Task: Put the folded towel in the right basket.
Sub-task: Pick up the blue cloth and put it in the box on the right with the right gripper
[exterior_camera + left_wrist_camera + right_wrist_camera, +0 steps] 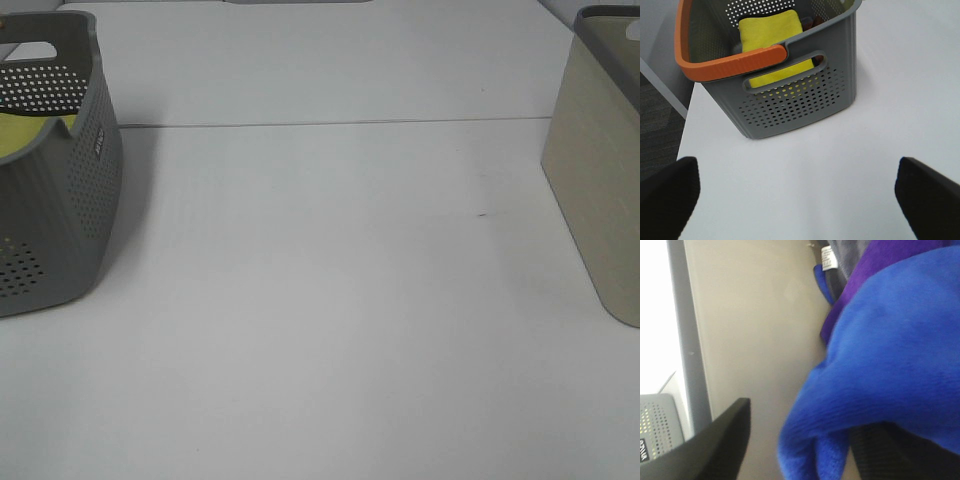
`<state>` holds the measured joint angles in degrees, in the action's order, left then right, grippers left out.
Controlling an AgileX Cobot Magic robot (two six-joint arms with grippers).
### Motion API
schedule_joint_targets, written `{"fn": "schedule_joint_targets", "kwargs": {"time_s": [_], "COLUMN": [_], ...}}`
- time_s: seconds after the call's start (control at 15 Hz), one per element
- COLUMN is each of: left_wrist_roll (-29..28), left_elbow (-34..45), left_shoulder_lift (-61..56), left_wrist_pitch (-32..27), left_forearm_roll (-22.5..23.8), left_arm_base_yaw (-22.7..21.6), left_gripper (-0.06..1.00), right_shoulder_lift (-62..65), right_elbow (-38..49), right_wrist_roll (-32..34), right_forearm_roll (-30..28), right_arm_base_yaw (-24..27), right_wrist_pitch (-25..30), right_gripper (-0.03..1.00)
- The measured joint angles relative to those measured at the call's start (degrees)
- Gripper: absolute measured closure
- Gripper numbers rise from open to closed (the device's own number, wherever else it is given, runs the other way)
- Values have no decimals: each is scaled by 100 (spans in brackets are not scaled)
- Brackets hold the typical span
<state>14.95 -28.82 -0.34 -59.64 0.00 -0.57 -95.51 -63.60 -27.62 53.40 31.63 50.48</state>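
Note:
A folded blue towel [890, 340] fills the right wrist view, lying inside the beige right basket [600, 170] against its inner wall [755, 315]. My right gripper [807, 450] is down in that basket. Its jaws are about half open: one finger [715, 445] is clear of the towel, the other [900, 450] is under the towel's edge. My left gripper [800, 200] is open and empty above the table in front of the grey left basket [805, 100]. Neither gripper shows in the exterior view.
The perforated grey left basket [80, 200] has an orange handle [735, 62] and holds a folded yellow towel [770, 35]. A purple towel [875, 270] and a grey cloth with a label lie deeper in the right basket. The white table [320, 300] lies between the baskets.

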Motion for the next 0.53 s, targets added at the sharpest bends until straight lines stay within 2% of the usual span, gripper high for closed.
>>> {"fn": "schedule_joint_targets", "kwargs": {"time_s": [0.13, 0.33, 0.53], "left_wrist_roll": [0, 0, 0], "left_elbow": [0, 0, 0], "left_shoulder_lift": [0, 0, 0], "left_wrist_pitch": [0, 0, 0], "left_forearm_roll": [0, 0, 0], "left_arm_base_yaw": [0, 0, 0], "left_gripper": [-4, -4, -4], "right_shoulder_lift": [0, 17, 361], "right_elbow": [0, 0, 0], "right_wrist_roll": [29, 235, 670], "right_forearm_roll": [0, -63, -510], "right_arm_base_yaw": [0, 0, 0], "right_wrist_pitch": [218, 413, 470], "right_gripper": [32, 31, 31]}}
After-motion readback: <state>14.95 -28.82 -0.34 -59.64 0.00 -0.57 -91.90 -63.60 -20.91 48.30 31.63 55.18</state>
